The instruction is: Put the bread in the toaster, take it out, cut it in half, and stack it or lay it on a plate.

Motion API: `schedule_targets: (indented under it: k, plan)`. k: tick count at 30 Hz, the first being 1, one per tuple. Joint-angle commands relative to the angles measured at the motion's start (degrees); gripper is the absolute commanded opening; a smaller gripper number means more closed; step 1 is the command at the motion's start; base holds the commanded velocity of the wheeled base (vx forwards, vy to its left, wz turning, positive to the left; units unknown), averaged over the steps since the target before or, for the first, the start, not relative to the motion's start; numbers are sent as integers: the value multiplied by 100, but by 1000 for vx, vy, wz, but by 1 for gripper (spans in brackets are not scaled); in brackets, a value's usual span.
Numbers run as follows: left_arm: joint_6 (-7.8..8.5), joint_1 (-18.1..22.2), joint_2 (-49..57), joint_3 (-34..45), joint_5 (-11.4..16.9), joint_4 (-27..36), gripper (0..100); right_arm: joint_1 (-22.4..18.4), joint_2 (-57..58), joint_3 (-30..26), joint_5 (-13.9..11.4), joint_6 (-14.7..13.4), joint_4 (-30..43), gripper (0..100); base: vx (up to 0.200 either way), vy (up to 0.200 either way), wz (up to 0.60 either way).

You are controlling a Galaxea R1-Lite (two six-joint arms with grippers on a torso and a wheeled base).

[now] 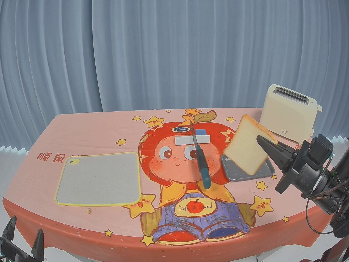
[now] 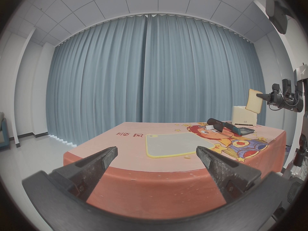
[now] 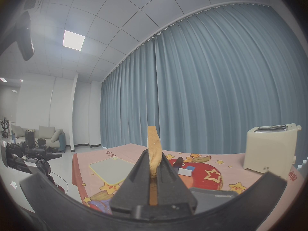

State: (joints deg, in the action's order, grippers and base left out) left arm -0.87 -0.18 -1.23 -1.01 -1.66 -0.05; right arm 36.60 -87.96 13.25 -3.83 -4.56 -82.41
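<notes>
The left gripper point(image 2: 156, 151) hangs open off the table's point(image 1: 91, 135) near edge, well apart from the work. The right gripper point(image 3: 153, 166) pinches the bread slice point(image 1: 247, 146) upright above the grey tray point(image 1: 232, 172). The toaster point(image 1: 289, 115) stands just beyond, its slots seemingly crosswise to the slice.

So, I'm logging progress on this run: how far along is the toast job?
Early. Done: bread slice picked up, clear of the grey tray. In hand: the right end effector holds it near the toaster, whose slots look empty. Left: toasting, cutting with the knife on the cutting board, plating.
</notes>
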Motion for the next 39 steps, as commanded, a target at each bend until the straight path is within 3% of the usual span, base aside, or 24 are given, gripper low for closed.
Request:
schedule_targets:
  k: [1,17,35,39]
  plan:
    - [7,1,-9,101,8,-4,100,14,-20,2,-4,-1,-3,0,0,200,0]
    - [7,1,-9,101,-1,-4,100,137,-46,-16,5,-107,-3,0,0,200,0]
    - [7,1,-9,101,-1,-4,100,304,-125,-24,5,-212,-21,0,0,0,0]
    - [7,1,-9,101,-1,-4,100,322,-125,28,22,-405,-21,0,0,0,0]
